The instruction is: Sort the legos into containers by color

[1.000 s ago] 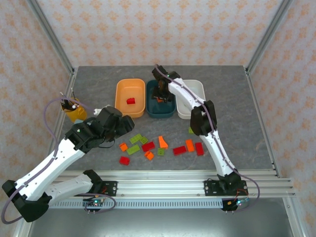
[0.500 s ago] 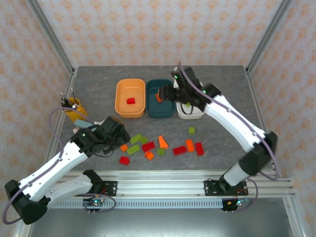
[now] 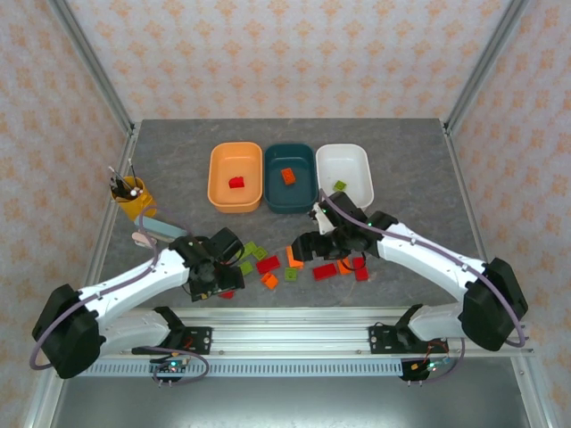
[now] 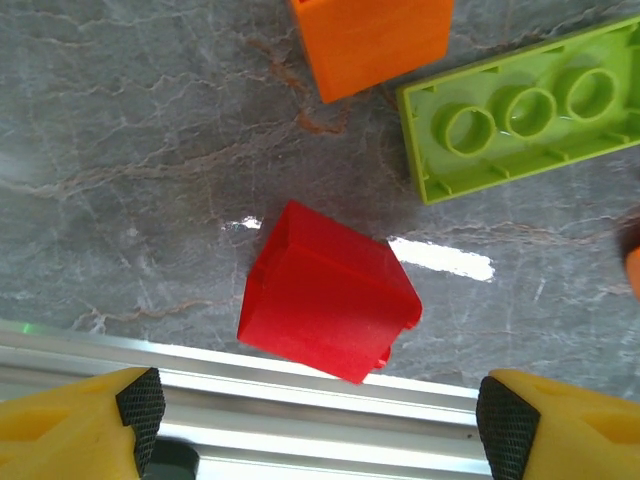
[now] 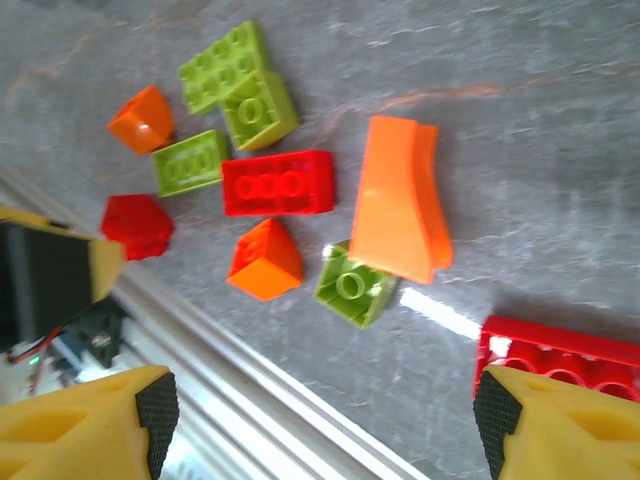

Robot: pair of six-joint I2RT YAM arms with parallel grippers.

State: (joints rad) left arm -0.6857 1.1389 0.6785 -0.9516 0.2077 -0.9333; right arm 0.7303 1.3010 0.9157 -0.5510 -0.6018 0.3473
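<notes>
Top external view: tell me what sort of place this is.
Likely a robot lab test cell, not a home: patterned panel walls box in a grey table, an aluminium rail carries two arms, and toy bricks lie before three tubs.

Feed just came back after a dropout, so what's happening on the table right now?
Both arms are over the loose plastic bricks on the grey table, jaws open, nothing held. The left gripper is poised over a small red sloped brick by the near rail. The right gripper hangs above an orange wedge brick in the pile. The orange plastic tub holds one red brick, the dark teal tub one orange brick, and the white tub one light green brick. Most bricks lie unsorted.
</notes>
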